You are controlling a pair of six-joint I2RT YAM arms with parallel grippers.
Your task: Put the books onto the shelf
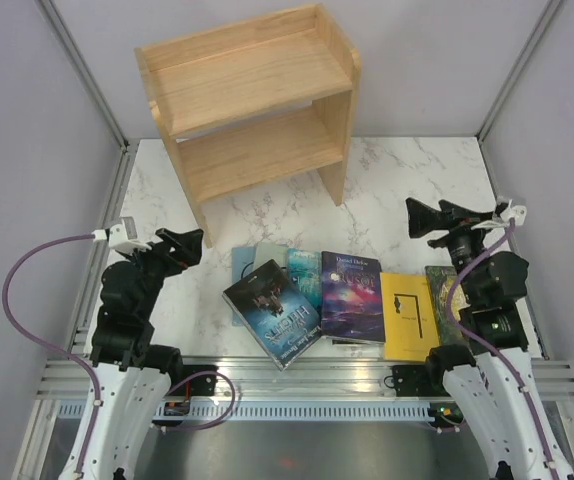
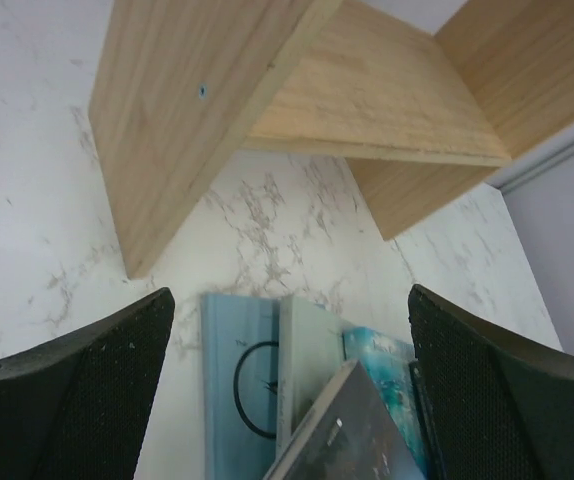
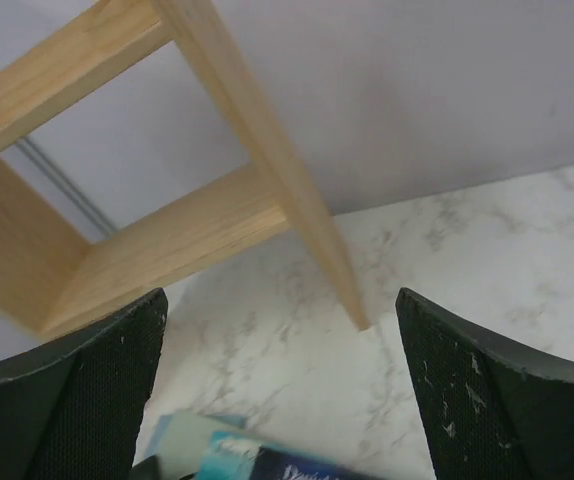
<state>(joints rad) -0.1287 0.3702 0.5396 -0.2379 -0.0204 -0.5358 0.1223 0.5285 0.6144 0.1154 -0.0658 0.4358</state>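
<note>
Top view: shelf (image 1: pixel 257 100) stands upright at the far end of the marble table (image 1: pixel 417 190), turned a little so its open front faces near-right; two tiers, solid side panels. Books lie flat on the table in a loose row near the front edge, close to the shelf. At the left of the row, pale blue book (image 1: pixel 244 262), whitish book (image 1: pixel 270 254) and teal book (image 1: pixel 305 268) sit side by side and overlap. Dark book (image 1: pixel 272 312) lies askew on top of them, near corner reaching the table's front edge. Purple-blue book (image 1: pixel 352 295) lies just right of the dark one, and yellow book (image 1: pixel 408 315) is just beside that. Green-gold book (image 1: pixel 439 285) is rightmost, partly hidden by the right arm. Left gripper (image 1: pixel 192 245) hangs just left of the row, near the pale blue book, jaws spread wide with nothing between them. Right gripper (image 1: pixel 414 220) hangs over bare marble beyond the yellow book, pointing left, jaws likewise released and holding nothing. Left wrist view: both fingers (image 2: pixel 87 400) sit at the frame edges, and between them show the shelf's side panel and lower board, then the pale blue, whitish and teal covers with the dark book's corner across them. Right wrist view: fingers (image 3: pixel 507 400) are wide apart, with the shelf's side panel and lower tier ahead and book tops at the bottom edge
</note>
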